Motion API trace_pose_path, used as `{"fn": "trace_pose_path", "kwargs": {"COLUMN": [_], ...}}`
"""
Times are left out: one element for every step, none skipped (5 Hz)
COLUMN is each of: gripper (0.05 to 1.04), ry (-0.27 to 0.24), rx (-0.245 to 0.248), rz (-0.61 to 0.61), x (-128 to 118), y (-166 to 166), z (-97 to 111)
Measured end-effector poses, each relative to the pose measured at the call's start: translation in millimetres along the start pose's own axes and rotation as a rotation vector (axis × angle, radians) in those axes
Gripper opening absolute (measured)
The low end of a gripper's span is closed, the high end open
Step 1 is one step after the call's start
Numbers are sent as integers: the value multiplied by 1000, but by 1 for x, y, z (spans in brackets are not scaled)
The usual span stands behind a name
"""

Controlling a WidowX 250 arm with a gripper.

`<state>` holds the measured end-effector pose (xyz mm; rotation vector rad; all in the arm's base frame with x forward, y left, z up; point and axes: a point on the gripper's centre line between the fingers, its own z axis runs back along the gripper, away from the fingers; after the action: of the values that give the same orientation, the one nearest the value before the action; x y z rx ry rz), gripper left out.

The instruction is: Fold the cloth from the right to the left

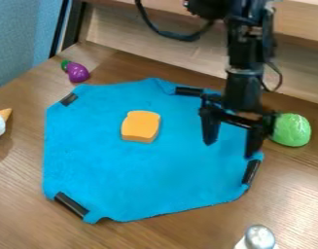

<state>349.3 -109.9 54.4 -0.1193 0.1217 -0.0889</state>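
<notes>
Camera view: your gripper hangs at the right of centre, over the right part of the cloth; its two fingers stand apart, in the released state; the cloth lies spread across the middle of the frame, with black strips at its corners; on it, left of the gripper, you have an orange bread-shaped piece; a purple toy vegetable lies upper left, a green object at the right.
</notes>
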Motion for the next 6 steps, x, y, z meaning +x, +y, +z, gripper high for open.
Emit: {"fn": "trace_pose_path", "kwargs": {"gripper": [1000,1000,1000,917,714,449], "ry": [-23,-25,-14,-19,-33,-44], "rx": [24,37,73,115,123,116], "rz": [31,52,54,54,55,46], "x": [0,-1,-1,2,5,7], "y": [-17,-28,-33,-36,-35,-37], "z": [-3,-7,-20,-31,-33,-33]}}
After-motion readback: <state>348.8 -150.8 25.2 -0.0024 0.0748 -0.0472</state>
